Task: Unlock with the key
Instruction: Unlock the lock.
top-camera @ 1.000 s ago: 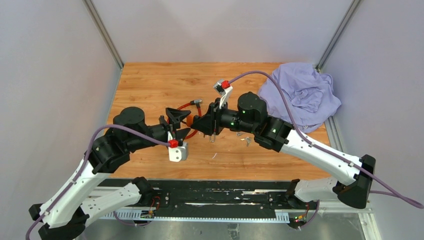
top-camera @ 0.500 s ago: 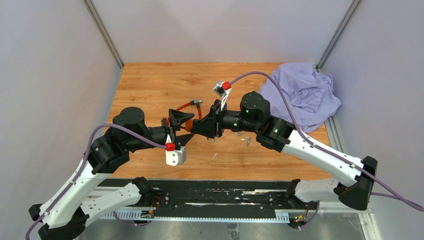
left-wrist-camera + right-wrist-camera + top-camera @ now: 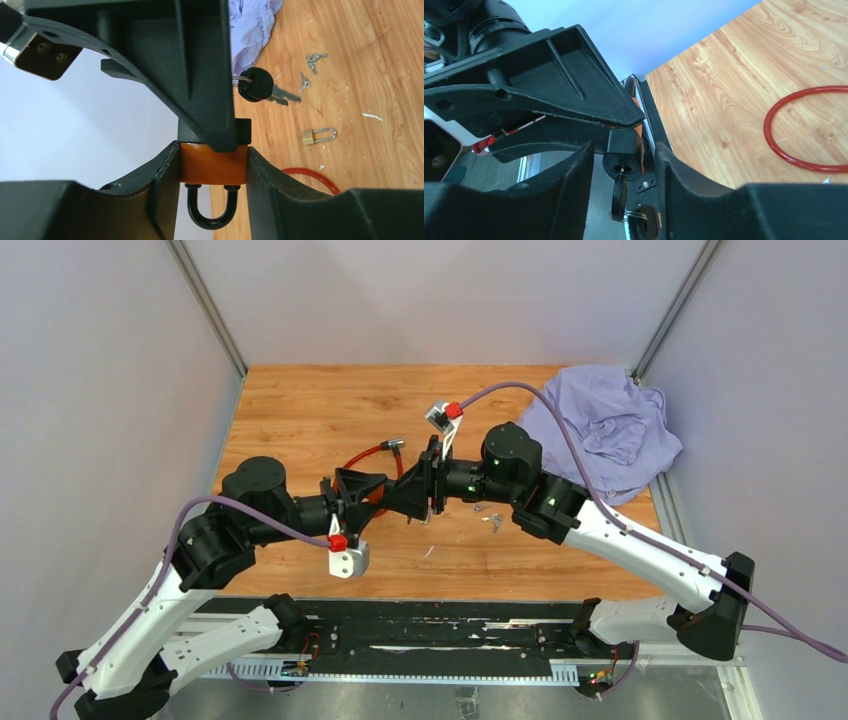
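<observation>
An orange padlock (image 3: 214, 164) hangs above the table with my left gripper (image 3: 214, 161) shut on its body; both fingers press its sides. Its black shackle (image 3: 212, 210) points back toward the left wrist camera. A black-headed key (image 3: 619, 195) sticks in the keyhole of the lock's black end (image 3: 623, 157). A second key (image 3: 256, 85) dangles from its ring. My right gripper (image 3: 624, 162) is open around the inserted key, with gaps on both sides of it. In the top view the two grippers meet nose to nose, left gripper (image 3: 372, 492) and right gripper (image 3: 408, 498), and hide the lock.
A small brass padlock (image 3: 317, 135) and loose keys (image 3: 312, 60) lie on the wooden table (image 3: 300, 410) below the right arm. A red cable loop (image 3: 804, 130) lies behind the grippers. A crumpled purple cloth (image 3: 600, 430) fills the far right corner.
My left gripper has closed on the padlock. The right gripper has drawn slightly right.
</observation>
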Robot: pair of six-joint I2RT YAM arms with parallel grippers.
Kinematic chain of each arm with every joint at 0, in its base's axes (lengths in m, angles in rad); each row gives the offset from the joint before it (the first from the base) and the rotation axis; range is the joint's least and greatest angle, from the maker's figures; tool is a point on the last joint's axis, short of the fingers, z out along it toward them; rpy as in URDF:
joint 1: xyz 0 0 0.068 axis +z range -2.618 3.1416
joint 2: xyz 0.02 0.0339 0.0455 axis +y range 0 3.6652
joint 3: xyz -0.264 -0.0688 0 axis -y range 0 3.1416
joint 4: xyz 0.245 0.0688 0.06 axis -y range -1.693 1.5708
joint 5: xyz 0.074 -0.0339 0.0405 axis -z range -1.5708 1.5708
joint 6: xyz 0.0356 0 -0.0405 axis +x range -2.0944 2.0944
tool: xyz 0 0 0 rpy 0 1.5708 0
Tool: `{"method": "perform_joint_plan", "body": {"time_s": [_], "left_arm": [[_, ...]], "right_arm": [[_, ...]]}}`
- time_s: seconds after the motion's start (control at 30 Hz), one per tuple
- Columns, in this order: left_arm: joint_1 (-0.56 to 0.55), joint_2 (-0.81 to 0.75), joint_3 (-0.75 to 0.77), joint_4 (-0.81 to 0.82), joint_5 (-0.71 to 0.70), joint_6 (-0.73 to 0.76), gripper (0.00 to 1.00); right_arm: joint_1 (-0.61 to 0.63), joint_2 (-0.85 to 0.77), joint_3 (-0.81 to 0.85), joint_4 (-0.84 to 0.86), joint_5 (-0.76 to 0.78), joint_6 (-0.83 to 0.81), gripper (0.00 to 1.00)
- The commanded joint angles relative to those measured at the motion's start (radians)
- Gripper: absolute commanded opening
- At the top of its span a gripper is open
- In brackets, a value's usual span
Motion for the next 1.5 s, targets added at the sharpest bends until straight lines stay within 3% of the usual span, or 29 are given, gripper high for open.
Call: {"method": "perform_joint_plan", "body": {"time_s": [0.0, 0.13, 0.27, 0.6, 0.87, 1.0, 1.17, 1.47], "left_arm": [[-0.016, -0.017, 0.011, 0.006, -0.013, 0.063, 0.18], [-0.016, -0.021, 0.01, 0.006, -0.053, 0.11, 0.13], [-0.017, -0.022, 0.012, 0.005, -0.066, 0.121, 0.1], [-0.019, -0.019, 0.016, 0.008, -0.089, 0.126, 0.03], [-0.02, -0.018, 0.017, 0.007, -0.082, 0.114, 0.0], [-0.019, -0.024, 0.012, 0.006, -0.077, 0.113, 0.0], [-0.019, -0.024, 0.01, 0.007, -0.071, 0.113, 0.0], [-0.021, -0.014, 0.009, 0.007, -0.057, 0.115, 0.0]], "right_arm": [[-0.036, -0.042, 0.01, 0.011, -0.067, -0.01, 0.52], [-0.115, -0.103, -0.005, -0.064, -0.159, -0.037, 0.52], [-0.166, -0.135, -0.013, -0.123, -0.242, -0.073, 0.45], [-0.163, -0.067, 0.05, -0.158, -0.311, -0.106, 0.34], [-0.135, -0.035, 0.068, -0.133, -0.313, -0.106, 0.33], [-0.125, -0.018, 0.083, -0.134, -0.311, -0.111, 0.25], [-0.122, -0.01, 0.096, -0.156, -0.292, -0.125, 0.01], [-0.071, 0.028, 0.129, -0.164, -0.242, -0.145, 0.01]]}}
